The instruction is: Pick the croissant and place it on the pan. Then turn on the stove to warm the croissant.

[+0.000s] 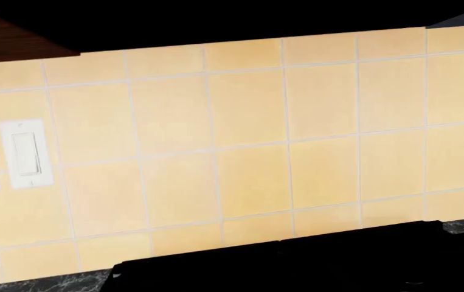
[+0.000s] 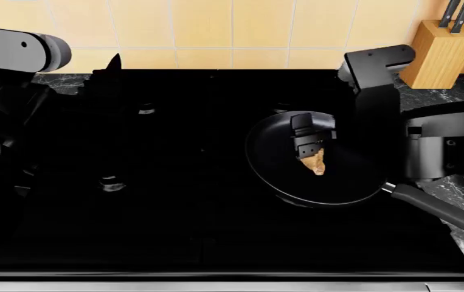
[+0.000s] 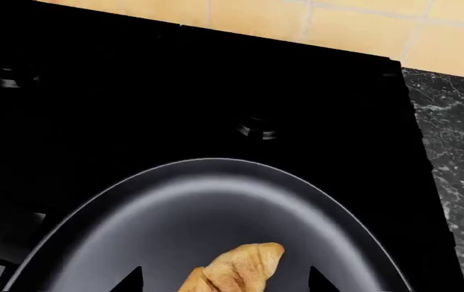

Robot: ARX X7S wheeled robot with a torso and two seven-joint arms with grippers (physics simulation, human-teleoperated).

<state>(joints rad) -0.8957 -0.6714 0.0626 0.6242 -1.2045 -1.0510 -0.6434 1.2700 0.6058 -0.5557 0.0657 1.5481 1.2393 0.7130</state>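
Croissant [image 2: 318, 163] is just under the right pincer [image 2: 306, 148], inside the pan [image 2: 272, 164]. Right wrist view shows it between the two dark fingertips [image 3: 130, 281], one end poking forward, pan floor in view around it. Pincer reads as open around the pastry; whether the croissant already touches the pan floor cannot be told.

Handling, as judgement: light, soft, flaky, easily crushed. Best held across the thick middle with a gentle squeeze, not by the tapered ends, which would likely tear. It should drop free without sticking.

Pan sits on the right side of the stove [image 2: 175, 201], handle [image 2: 438, 210] running out toward the near right over the dark marble worktop [image 2: 459, 240]. Knife block [image 2: 438, 52] stands far right by the tiled wall [image 2: 215, 30].

Left pincer: not visible; the left wrist camera faces wall tiles and a light switch [image 1: 27, 153].
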